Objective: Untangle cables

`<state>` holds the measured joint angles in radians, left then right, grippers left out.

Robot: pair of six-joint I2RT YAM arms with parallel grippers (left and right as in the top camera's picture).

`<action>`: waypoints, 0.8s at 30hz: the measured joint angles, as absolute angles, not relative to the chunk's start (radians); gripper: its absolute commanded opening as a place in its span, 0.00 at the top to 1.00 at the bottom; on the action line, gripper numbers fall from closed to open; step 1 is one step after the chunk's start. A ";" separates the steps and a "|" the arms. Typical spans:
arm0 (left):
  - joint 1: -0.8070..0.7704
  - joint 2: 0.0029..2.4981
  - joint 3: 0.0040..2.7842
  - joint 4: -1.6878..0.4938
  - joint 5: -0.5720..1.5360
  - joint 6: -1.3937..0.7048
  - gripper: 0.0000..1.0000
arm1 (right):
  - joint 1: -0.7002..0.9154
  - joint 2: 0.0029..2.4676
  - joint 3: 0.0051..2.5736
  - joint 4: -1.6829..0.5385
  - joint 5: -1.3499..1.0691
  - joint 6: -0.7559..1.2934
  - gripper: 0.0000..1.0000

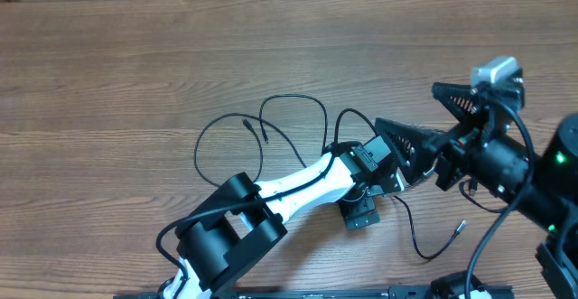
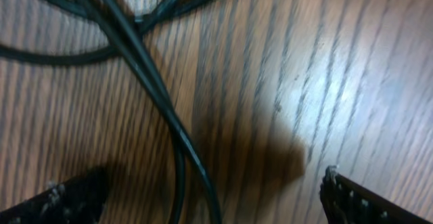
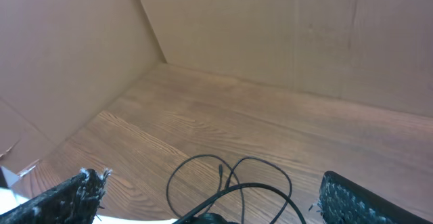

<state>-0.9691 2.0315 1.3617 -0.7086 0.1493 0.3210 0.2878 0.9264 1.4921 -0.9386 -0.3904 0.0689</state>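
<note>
- The cables (image 1: 293, 98) lie near the middle of the wooden surface (image 1: 108, 82). They are seen as thin black loops spreading behind the left arm, and one strand trails to the near right and ends in a small plug (image 1: 461, 226).
- The left gripper (image 2: 215, 180) is held spread wide, close over the surface, and nothing is gripped. Crossing strands (image 2: 145, 68) are seen running between its fingers (image 2: 67, 197).
- The right gripper (image 3: 213, 183) is likewise opened wide and empty. It is tilted so that the loops and the cardboard wall (image 3: 270, 34) beyond are in its view, and from overhead it is seen just right of the bunched cables.
- The step in hand is judged to be the taking of a first hold on the tangle, as no strand is yet held.
- A single strand should be chosen for the left gripper, away from the crossing, so that two cords are not pinched together.
- The fingers should be lowered almost to the surface before being closed, since the cord is thin and lies flat.
- A second strand should be taken by the right gripper. The two should then be drawn apart slowly and low, so that loops are opened and not tightened.
- The free plug ends (image 1: 246, 121) should be watched, as a plug caught in a loop could be pulled into a knot.
</note>
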 measured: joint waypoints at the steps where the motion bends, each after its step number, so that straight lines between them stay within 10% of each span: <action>1: -0.969 2.031 1.362 -0.706 0.154 0.322 0.39 | 0.288 0.919 1.492 -0.938 -0.393 0.067 0.00; 4: -0.971 2.032 1.362 -0.699 0.154 0.326 0.96 | 0.288 0.914 1.492 -0.939 -0.396 0.064 0.00; 24: -0.709 1.979 1.578 -0.928 -0.101 0.120 0.96 | 0.288 0.947 1.492 -1.005 -0.062 0.029 0.00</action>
